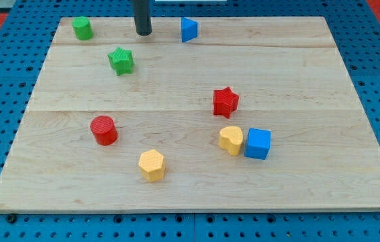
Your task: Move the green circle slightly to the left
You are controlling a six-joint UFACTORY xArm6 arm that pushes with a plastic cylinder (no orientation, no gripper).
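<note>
**Wooden board, eight blocks, push not yet begun**

Pale wooden board (197, 195) on blue pegboard (378, 81). Far left corner: green circle (82, 28), apparently untouched. To its right, well apart: my tip (143, 32), with no claw to report, only a bare rod. Further right: blue triangle (188, 29). Nearer: green star (121, 60), red star (225, 101), red cylinder (103, 130), yellow hexagon (152, 165), yellow heart (231, 140) touching blue cube (258, 143). Remaining: approach from the right, short nudge left.

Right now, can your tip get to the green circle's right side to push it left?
Probably yes. My tip sits to the right of the green circle near the view's top, with bare board between them; the green star lies lower, off that line.
</note>
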